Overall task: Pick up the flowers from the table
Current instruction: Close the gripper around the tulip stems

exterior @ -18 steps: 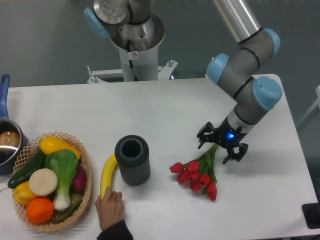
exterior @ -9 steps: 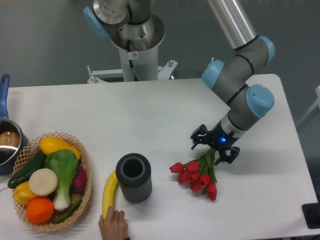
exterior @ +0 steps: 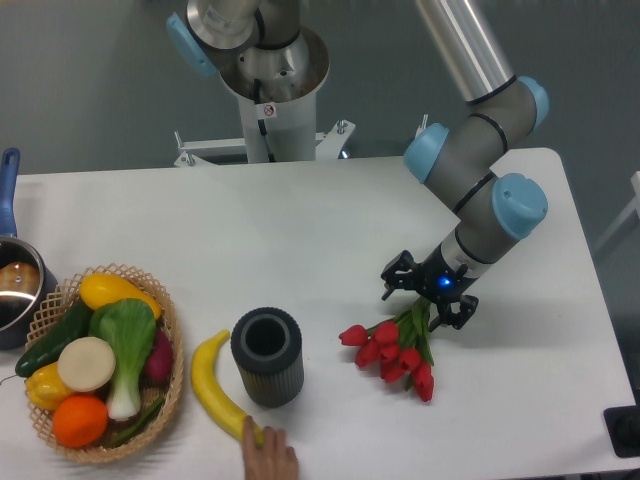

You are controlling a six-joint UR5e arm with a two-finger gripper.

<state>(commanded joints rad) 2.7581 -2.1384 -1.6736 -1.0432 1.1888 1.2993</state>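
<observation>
My pincer straddles the flowers open at the stems, gripping nothing; light, crushable, so stems only.

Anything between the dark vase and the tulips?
No. In the camera view, only bare table separates the vase from the flowers.

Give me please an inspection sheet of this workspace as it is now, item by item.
Surface: white table, smooth.
Job's things: flowers lying on the table, stems toward the gripper.
Clutter: dark ribbed cylinder; banana touched by a person's hand; basket of vegetables; pot at left edge.
Grippers: gripper low over the stems, fingers apart.
Cables: black cable at the arm base.
Surroundings: grey wall, arm base behind the table.
</observation>
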